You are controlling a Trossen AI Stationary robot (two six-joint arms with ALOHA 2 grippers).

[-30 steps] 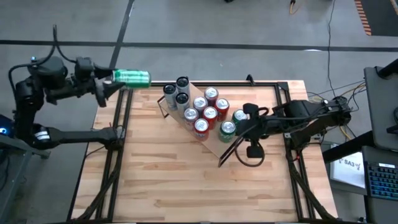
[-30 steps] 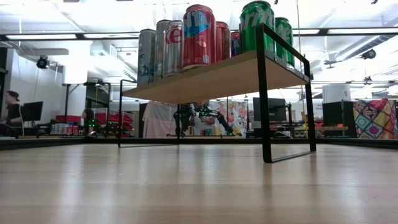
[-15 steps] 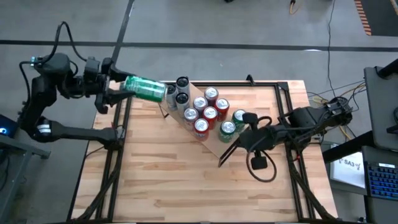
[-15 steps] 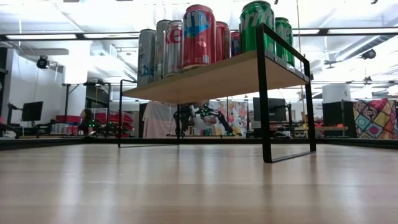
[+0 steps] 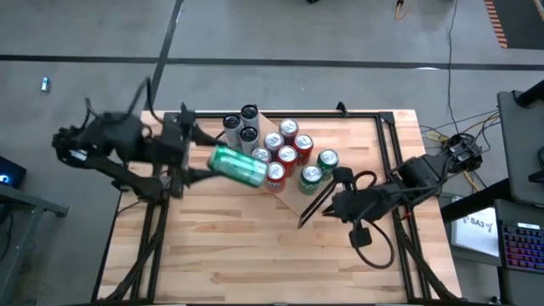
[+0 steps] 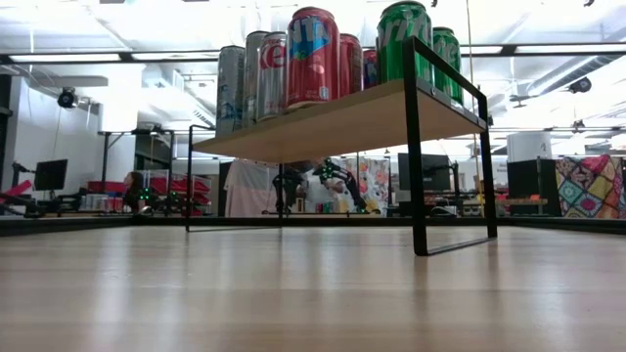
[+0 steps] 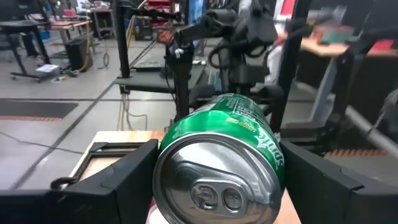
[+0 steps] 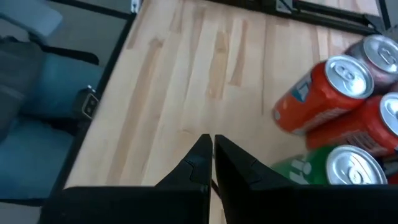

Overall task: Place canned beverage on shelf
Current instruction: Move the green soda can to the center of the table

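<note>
Over the plank table's (image 5: 255, 246) left part, the left gripper (image 5: 194, 161) clamps a smooth green metal can (image 5: 238, 166) between its dark fingers (image 7: 124, 180); the can lies on its side in the air, long axis toward the shelf (image 5: 293, 201), silver pull-tab end facing the wrist. Upright red, green and silver cans (image 5: 287, 155) crowd that light-wood, black-framed shelf. Beside the shelf's right end, the right gripper (image 5: 334, 206) is pinched closed, empty.

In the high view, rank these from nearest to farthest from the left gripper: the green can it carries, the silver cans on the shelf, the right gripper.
1. Green can: held lying sideways in the left gripper, over the table's left part.
2. Silver cans: at the far-left end of the shelf.
3. Right gripper: shut, right of centre, beside the shelf's near end.
</note>
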